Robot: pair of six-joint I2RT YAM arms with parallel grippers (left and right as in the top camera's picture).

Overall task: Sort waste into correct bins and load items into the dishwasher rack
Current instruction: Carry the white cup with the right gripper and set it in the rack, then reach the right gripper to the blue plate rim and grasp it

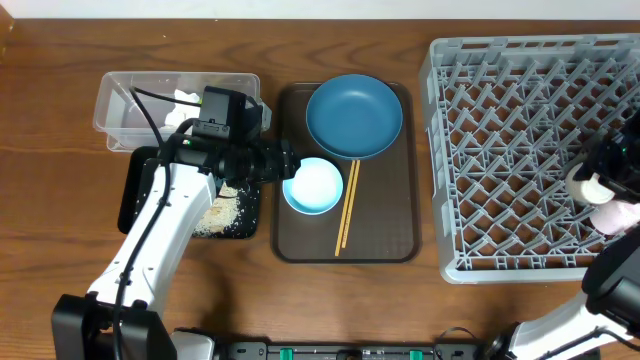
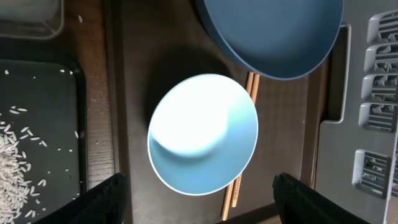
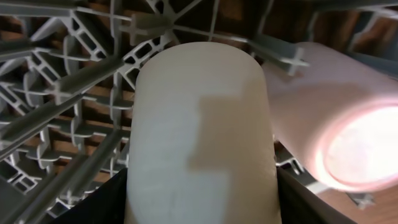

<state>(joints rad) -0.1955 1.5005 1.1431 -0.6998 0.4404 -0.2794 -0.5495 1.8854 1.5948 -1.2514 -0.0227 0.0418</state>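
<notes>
Though cut off, left gripper gapes above bowl, right gripper clasping cup.

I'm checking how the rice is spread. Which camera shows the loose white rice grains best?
The left wrist view: single loose white rice grains stand out against the shallow black rectangular tray. The overhead view shows only a pale patch beside the left arm. The right wrist view shows none.

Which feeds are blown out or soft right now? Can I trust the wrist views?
Overhead: sharp and evenly lit, with soft shadows only. Left wrist: in focus, but the bowl has its white inside glared out, hiding detail there. Right wrist: the pale cup fills the frame and is slightly soft; the pink cup is overexposed at one end; the rack behind is blurred.
</notes>
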